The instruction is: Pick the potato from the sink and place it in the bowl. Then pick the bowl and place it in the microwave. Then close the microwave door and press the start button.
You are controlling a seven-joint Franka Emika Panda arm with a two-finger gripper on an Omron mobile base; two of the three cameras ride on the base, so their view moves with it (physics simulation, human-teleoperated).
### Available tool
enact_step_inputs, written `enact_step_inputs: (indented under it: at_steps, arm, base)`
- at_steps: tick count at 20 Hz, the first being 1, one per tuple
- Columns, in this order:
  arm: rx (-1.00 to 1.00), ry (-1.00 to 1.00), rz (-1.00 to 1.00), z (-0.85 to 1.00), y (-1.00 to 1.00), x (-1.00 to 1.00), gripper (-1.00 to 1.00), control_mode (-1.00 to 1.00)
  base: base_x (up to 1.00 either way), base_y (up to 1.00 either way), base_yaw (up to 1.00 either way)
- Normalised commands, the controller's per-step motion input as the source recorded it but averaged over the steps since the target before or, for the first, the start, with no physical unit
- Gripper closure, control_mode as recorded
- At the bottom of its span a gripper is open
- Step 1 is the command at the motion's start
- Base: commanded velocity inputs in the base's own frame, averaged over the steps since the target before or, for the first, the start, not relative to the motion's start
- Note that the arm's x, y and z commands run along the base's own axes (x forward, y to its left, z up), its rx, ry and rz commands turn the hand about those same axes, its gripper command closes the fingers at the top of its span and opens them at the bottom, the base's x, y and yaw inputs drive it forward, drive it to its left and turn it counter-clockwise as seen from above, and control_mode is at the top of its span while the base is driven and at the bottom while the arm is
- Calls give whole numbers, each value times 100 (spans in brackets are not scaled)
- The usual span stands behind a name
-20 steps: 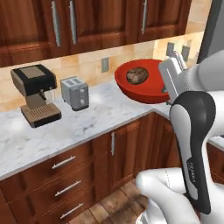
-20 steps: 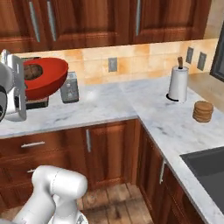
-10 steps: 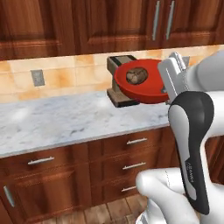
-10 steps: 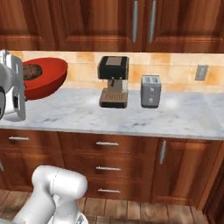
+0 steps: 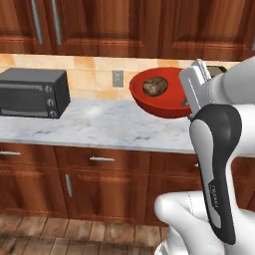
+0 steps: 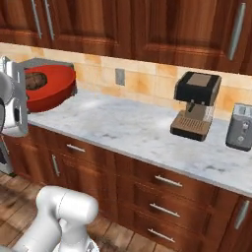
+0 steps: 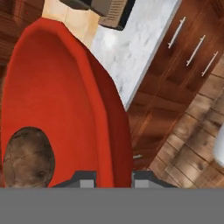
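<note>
You are in the second step: the potato [image 5: 155, 86] already lies inside the bowl [image 5: 162, 99], and the bowl is up in the air, carried above the counter [image 5: 99, 124] rather than resting on it. The gripper [image 5: 191, 97] is clamped on the bowl's right rim, and in the hand view the two dark tips sit on either side of the red wall with the rim between them, so you have a firm pinch on the edge. The bowl is tilted toward the cameras, which leaves the potato resting low against the inner curve; I judge it could roll if you tip further. What comes next, as I read it, is finding the microwave and bringing the bowl level through its open door, so keep the tilt small and move smoothly. The dark box [image 5: 32, 93] on the left of the counter, with knobs on its right side, looks like the smaller countertop oven and not your target, so do not head for it. The bowl is glossy, smooth red, wide and shallow; the potato is a dull brown lump with darker mottling and a rough skin. The counter is pale veined marble over reddish wood cabinets [image 5: 99, 184] with slim metal handles, and a coffee machine [image 6: 196, 106] stands further right.
</note>
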Motion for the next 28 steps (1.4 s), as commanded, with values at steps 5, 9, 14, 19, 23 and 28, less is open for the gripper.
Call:
enact_step_inputs:
  at_steps: [5,9,14,19,23,28]
  arm:
    - [0,0,0,0,0,0,100,100]
    - [0,0,0,0,0,0,100,100]
    - [0,0,0,0,0,0,100,100]
    - [0,0,0,0,0,0,100,100]
    - [0,0,0,0,0,0,100,100]
    - [0,0,0,0,0,0,100,100]
  base:
    - [39,0,60]
    - [58,3,54]
    - [81,34,38]
    - [76,77,29]
    - [84,62,31]
    - [96,31,13]
